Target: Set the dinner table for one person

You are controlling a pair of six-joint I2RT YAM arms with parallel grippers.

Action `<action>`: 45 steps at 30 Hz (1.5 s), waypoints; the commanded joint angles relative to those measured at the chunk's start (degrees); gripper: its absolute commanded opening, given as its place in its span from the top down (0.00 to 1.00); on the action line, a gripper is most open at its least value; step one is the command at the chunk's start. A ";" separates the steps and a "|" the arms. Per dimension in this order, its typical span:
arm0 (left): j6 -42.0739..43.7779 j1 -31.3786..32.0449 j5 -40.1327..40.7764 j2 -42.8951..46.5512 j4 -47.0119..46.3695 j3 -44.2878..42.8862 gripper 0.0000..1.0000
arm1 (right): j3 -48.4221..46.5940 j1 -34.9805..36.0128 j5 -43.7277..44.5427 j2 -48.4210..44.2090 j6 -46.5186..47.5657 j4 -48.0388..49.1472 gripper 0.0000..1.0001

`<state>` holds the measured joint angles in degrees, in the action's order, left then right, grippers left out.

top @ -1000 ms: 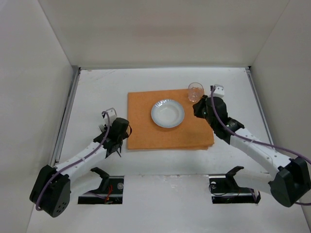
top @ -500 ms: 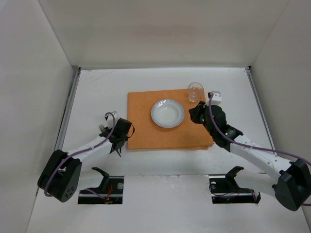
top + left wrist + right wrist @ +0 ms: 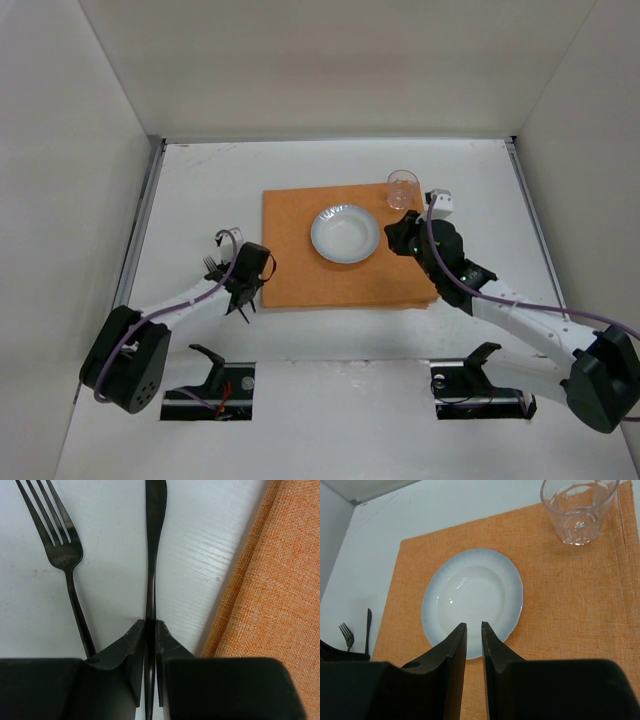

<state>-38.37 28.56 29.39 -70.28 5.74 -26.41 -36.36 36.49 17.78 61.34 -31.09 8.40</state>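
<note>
White table (image 3: 200, 190) fills the walled bay under both arms. Left jaws clenched on knife (image 3: 154, 530), fork (image 3: 62, 550) just beside, left of placemat (image 3: 270, 605). Right jaws pinched nearly together, empty, near plate (image 3: 472, 600).

The handle end of the knife (image 3: 151, 555) hides between the fingers of the left gripper (image 3: 150, 624). Just beside it, the fork (image 3: 64, 555) runs behind one finger.

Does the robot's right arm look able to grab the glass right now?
Probably yes. The glass stands alone on the placemat's far corner, just ahead of the right gripper, with nothing between them. Its jaws are shut and empty, so they would need to open first.
</note>
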 commanded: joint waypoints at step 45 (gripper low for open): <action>-24.03 30.99 -5.13 -42.56 -20.42 -51.54 0.98 | 9.38 -17.99 0.59 -16.87 -9.34 -0.41 0.42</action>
<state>-60.51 59.83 23.92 -112.90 -11.79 -74.28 -27.33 19.35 19.44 45.10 -39.20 6.48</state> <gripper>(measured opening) 0.090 0.580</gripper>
